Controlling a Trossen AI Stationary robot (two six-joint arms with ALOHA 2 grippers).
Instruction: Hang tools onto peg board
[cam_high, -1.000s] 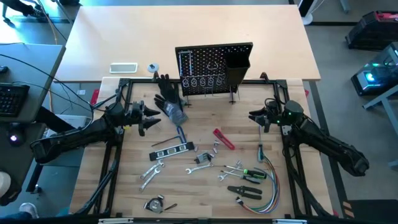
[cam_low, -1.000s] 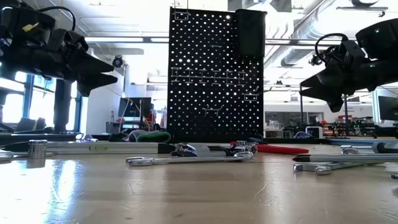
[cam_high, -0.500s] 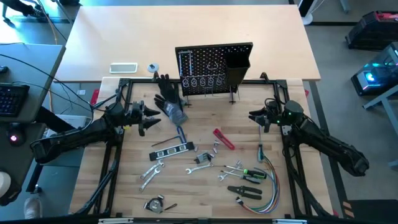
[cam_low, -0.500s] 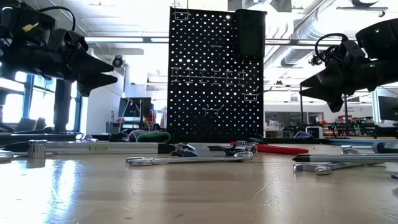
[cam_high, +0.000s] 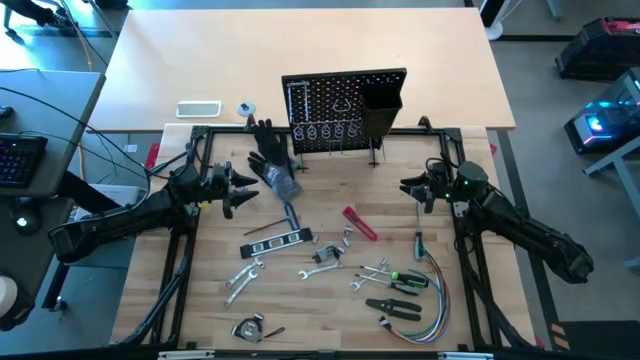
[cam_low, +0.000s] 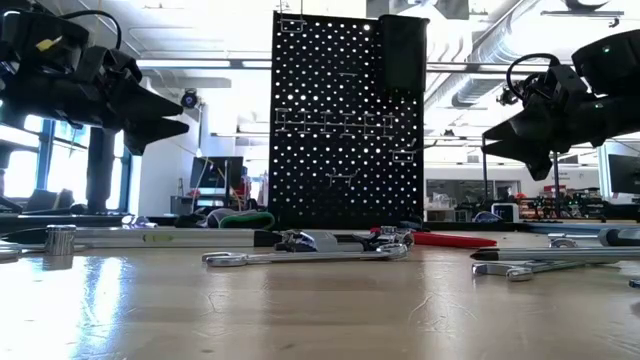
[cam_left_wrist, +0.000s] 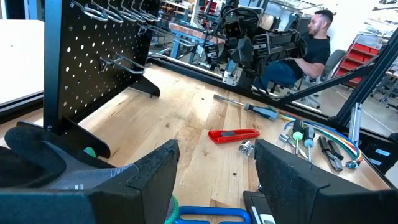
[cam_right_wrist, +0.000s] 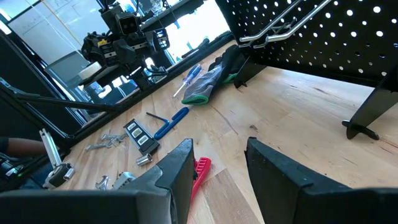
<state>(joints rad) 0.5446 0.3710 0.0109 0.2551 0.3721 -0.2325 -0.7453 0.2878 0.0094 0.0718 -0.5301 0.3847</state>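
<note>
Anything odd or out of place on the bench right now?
Two non-tools sit in the mix: a black glove slumped at the peg board's left foot, and a bundle of coloured wires curled near the pliers. The board's hooks carry nothing; the tools lie loose on the table. Nothing looks damaged or spilled.
</note>
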